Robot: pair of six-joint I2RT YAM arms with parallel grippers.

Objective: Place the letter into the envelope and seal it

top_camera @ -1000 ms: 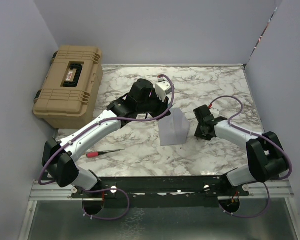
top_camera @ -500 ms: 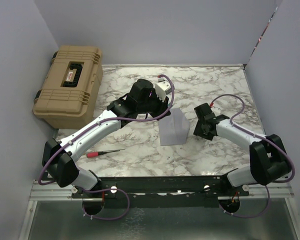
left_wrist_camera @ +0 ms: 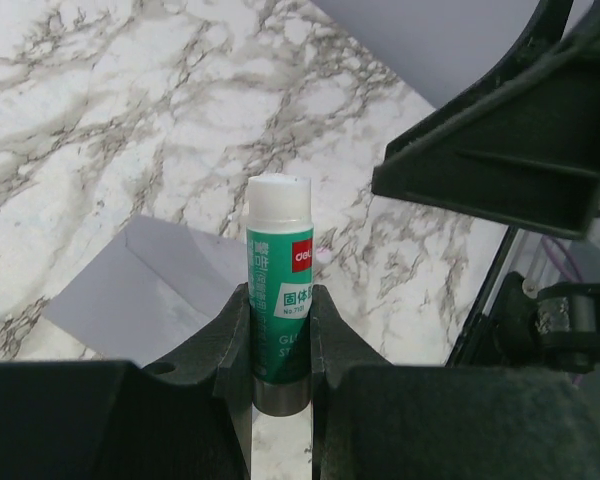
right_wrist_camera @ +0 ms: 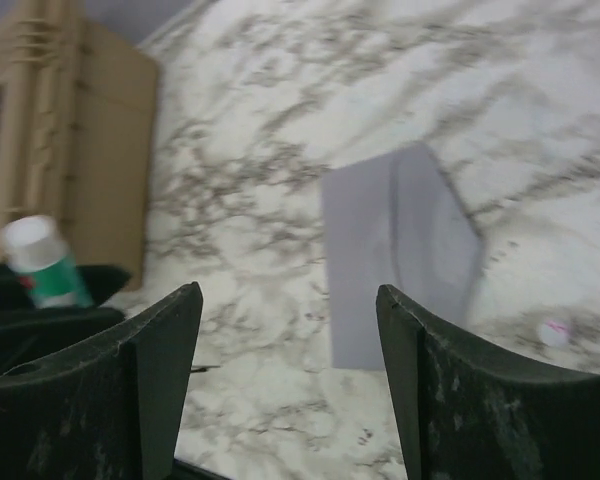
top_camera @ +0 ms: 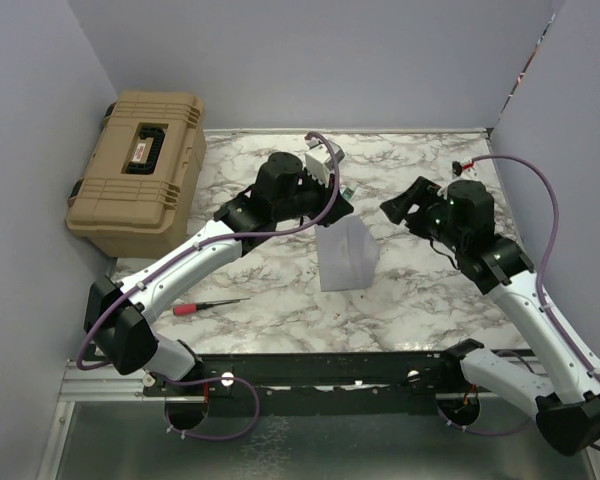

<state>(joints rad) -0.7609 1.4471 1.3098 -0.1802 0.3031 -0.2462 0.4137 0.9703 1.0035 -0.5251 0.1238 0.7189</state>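
Now the envelope [top_camera: 345,262] lies lengthwise away, flap on the right; left hand [left_wrist_camera: 280,305] grips glue stick [left_wrist_camera: 280,255], right hand [right_wrist_camera: 288,310] gapes.

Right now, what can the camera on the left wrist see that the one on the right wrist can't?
Only the left wrist view: the glue stick close up, its green printed label legible, pinched in the left gripper. Only the right wrist view: the tan case at the left, and the right gripper with its jaws spread and nothing between them. Both: the grey-lilac envelope lying on the marble table, and the glue stick, though blurred at the right wrist view's left edge.
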